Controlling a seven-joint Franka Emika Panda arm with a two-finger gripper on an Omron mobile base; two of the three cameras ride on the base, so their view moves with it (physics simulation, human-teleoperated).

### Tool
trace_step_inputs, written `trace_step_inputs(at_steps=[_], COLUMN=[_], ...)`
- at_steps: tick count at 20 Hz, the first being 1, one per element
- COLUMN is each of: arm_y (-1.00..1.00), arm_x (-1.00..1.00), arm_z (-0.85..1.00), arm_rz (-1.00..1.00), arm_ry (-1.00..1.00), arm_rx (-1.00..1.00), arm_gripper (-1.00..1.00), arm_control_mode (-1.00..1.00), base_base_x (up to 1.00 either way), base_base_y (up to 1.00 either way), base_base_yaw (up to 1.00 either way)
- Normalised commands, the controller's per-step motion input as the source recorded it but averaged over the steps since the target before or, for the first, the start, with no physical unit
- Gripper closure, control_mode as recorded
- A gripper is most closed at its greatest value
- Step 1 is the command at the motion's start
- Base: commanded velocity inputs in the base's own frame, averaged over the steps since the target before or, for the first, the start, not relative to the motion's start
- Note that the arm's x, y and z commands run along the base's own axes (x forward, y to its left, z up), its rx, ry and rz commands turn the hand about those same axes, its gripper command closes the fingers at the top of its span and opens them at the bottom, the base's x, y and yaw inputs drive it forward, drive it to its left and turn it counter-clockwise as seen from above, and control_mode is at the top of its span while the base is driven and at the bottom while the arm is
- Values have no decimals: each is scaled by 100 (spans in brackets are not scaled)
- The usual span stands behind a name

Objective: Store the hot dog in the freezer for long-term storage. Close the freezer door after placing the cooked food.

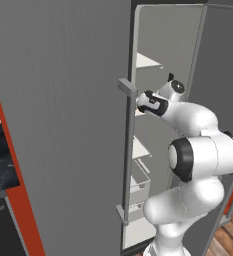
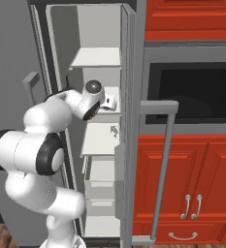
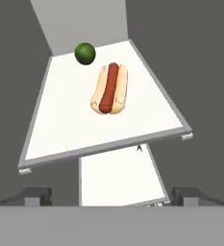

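The hot dog (image 3: 109,89), a red sausage in a pale bun, lies on a white shelf (image 3: 60,129) inside the open freezer (image 2: 97,58). My gripper (image 3: 112,194) hangs above and in front of it. It is open, its dark fingertips (image 3: 36,194) stand wide apart and nothing is between them. From the base views the hand (image 1: 149,102) (image 2: 106,102) reaches into the freezer at mid-height. The freezer door (image 2: 126,145) stands swung open at the right, edge-on, with its long bar handle (image 2: 162,169). From the left it shows as a grey panel (image 1: 223,55).
A round dark green thing (image 3: 85,53) sits on the same shelf just behind the hot dog. More white shelves (image 2: 96,58) and clear drawers (image 2: 101,191) fill the compartment. The wider grey door (image 1: 63,125) is closed at the left. Red cabinets (image 2: 192,189) and an oven (image 2: 197,92) stand to the right.
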Motion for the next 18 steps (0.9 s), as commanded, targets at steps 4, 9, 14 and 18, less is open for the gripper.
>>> trace_step_inputs(at_steps=[4,9,14,18], arm_y=[0,0,0,0], arm_x=[-76,-78,-60,-42], arm_z=[48,38,30,39], arm_rz=[0,0,0,0], arm_ry=[-7,-2,7,24], arm_rx=[-1,-5,-11,-11], arm_gripper=[-100,-100,-100,-100], arm_control_mode=[-100,-100,-100,-100], base_base_x=[0,0,0,0], base_base_y=[0,0,0,0], base_base_yaw=[0,0,0,0])
